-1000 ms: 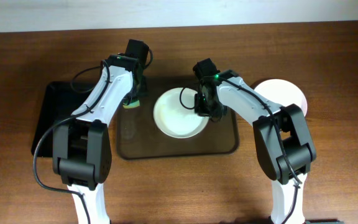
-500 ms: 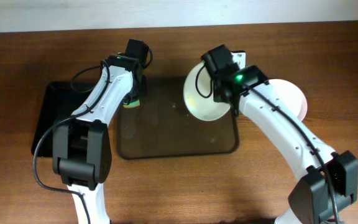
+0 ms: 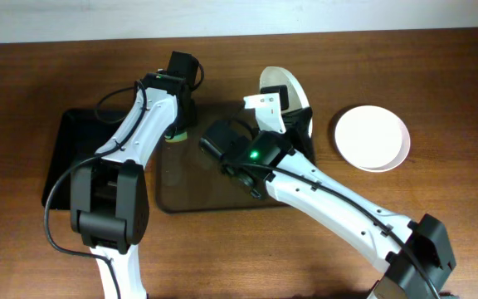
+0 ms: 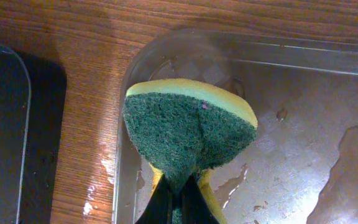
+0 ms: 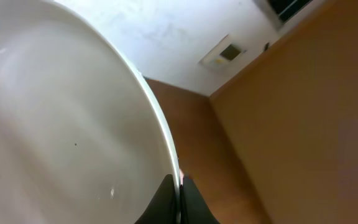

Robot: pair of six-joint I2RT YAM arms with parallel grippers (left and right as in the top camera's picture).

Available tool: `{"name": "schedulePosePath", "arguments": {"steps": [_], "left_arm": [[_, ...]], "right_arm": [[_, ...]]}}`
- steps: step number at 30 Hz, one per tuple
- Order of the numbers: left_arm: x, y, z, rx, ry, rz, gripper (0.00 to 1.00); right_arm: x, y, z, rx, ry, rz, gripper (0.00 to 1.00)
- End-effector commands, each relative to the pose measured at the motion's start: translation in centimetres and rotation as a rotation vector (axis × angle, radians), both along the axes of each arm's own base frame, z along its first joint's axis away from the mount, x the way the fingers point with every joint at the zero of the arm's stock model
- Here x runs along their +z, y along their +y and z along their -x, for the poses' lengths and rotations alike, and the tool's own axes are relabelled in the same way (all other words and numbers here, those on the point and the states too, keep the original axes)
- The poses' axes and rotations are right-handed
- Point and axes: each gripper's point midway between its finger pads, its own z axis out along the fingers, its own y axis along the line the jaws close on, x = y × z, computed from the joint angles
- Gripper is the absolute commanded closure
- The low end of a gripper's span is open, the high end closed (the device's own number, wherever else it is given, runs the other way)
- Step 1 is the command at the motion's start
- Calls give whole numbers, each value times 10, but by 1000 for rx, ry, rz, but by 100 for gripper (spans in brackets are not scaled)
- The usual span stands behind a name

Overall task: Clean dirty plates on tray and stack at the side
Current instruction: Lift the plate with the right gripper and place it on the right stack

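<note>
- overhead: the large brown rectangular tray (image 3: pixel 191 193) with rounded corners and a low rim lies mid-way along the dark wooden table (image 3: pixel 438 224). a smaller black rectangular tray (image 3: pixel 60 158) sits just beside it on the left.
- overhead: the white right arm (image 3: pixel 338 199) crosses the brown tray from the lower right. at its end a round white shallow lifted plate (image 3: pixel 279 85) is tipped up almost on edge above the tray's far right corner, clear of the tray floor.
- overhead: a second plate (image 3: pixel 372 137), round and white, lies flat on the table to the right of the brown tray, apart from its rim.
- overhead: the white left arm (image 3: pixel 139 124) reaches to the tray's far left corner, where a green-and-yellow sponge (image 3: pixel 177 135) shows beneath it.
- left wrist: the left gripper (image 4: pixel 179 202) has its dark fingers pinched together on the lower end of the sponge, green scouring face toward the camera and yellow foam behind. the sponge hangs over the wet corner of the brown tray; whether it touches the floor i cannot tell. the black tray shows at the left edge.
- right wrist: the right gripper (image 5: pixel 178 198) is clamped on the rim of the lifted plate, one finger on each side of the edge. the plate's pale inner face fills the left of the view, with a few tiny specks on it. beyond it are a white wall and brown surfaces.
</note>
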Motion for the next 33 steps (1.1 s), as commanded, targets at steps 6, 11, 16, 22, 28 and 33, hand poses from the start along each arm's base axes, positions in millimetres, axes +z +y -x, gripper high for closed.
{"name": "schedulePosePath", "arguments": {"steps": [6,11,16,22,28,33], "left_arm": [[14,-1,-5,12,-38,17,99],[14,-2,-5,12,-38,17,99],[14,-2,-5,12,-38,17,99],[14,-1,-5,12,-38,17,99],[14,-2,-5,12,-39,17,99],[14,-2,-5,12,-41,18,99]], "right_arm": [[12,-2,1,-10,-57,15,96],[-43,-15,-6,-65,158,-268,96],[-101,-41,-20,-125,459,-667,96],[-114,-98,-53,-85,542,-1081,96],[-128,-227,-39,-365,411,-1142,96],[-174,-273,-16,-487,362,-1173,96]]}}
